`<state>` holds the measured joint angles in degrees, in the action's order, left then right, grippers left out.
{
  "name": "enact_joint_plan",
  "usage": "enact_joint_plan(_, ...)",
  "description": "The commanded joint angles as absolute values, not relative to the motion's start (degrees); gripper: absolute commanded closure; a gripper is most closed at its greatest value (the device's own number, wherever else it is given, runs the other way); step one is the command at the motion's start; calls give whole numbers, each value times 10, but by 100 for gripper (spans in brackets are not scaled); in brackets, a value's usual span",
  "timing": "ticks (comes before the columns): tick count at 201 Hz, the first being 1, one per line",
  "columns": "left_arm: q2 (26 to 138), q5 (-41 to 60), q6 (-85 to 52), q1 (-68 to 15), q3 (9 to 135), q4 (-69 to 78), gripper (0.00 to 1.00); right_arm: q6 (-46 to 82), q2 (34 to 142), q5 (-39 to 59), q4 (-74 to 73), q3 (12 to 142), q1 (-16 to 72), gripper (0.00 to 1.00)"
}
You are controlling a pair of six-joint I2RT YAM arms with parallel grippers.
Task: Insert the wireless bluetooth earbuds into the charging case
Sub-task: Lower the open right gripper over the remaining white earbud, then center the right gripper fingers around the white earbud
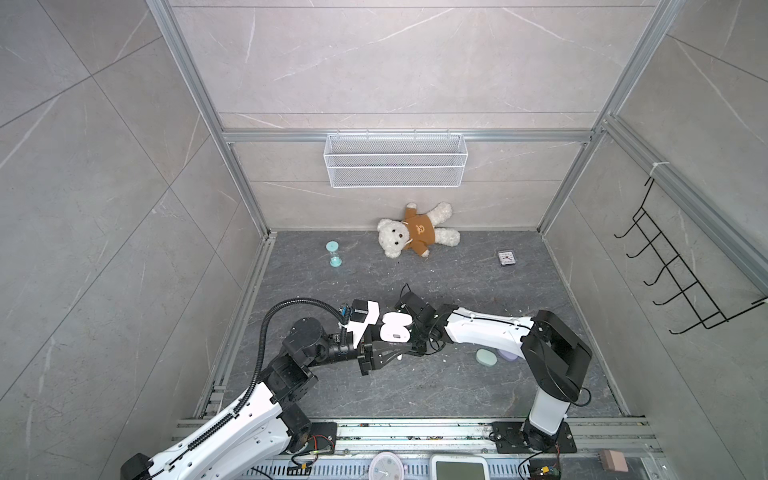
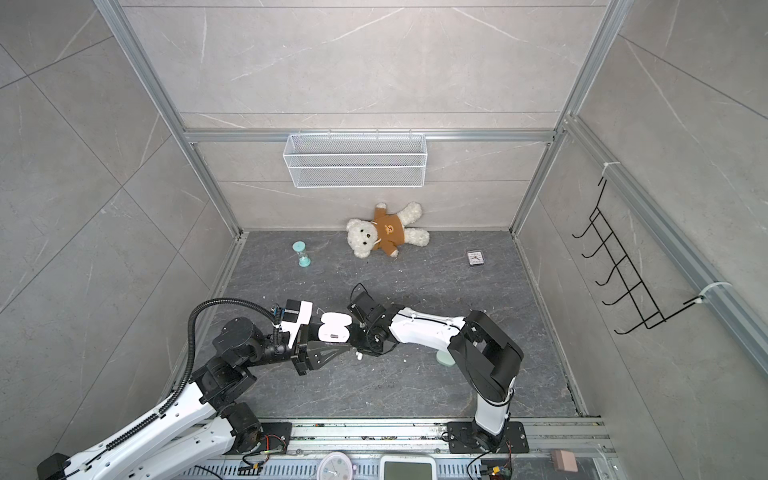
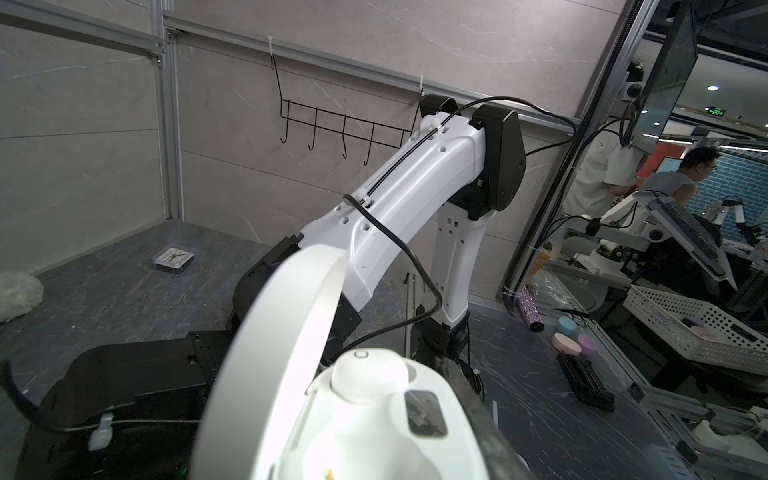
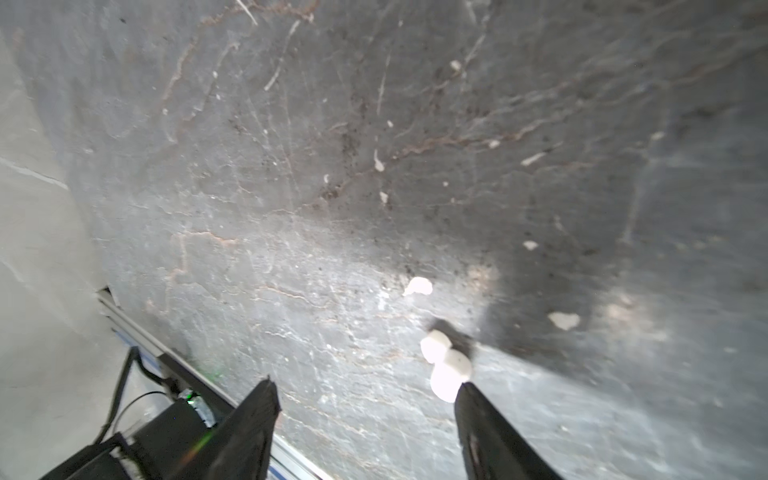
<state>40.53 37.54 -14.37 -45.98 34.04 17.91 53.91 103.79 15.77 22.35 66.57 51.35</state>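
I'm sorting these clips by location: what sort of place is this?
Probably a robotics lab test booth: an aluminium frame, a robot arm bolted to a rail, and a person at a desk beyond.

A dark grey, marble-veined table (image 1: 415, 386) is seen in both top views. At the middle of its far edge a white plush teddy bear in a brown shirt (image 1: 415, 232) is laid on its back. A small teal hourglass (image 1: 333, 253) is stood toward the far left corner, and a small black square clock with a white dial (image 1: 505, 258) is laid flat toward the far right corner. Nearer the right edge, a mint-green oval plastic case (image 1: 487, 358) and a lilac oval plastic case (image 1: 508, 354) are set just beside each other. Near the middle, a tiny white plastic earbud (image 4: 446, 365) is seen lying among scattered white crumbs (image 4: 417, 286).
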Motion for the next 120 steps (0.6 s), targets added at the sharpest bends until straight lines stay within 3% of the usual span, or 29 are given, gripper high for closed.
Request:
enact_joint_plan(1,396,370,-128,-458,357,186,82,497,1051,110,312,687,525,33)
enact_joint_plan(34,392,370,-128,-458,360,182,82,475,1059,87,343,688,536,39)
enact_joint_plan(120,358,355,-119,-458,376,134,83,433,1120,15,428,760,571,41)
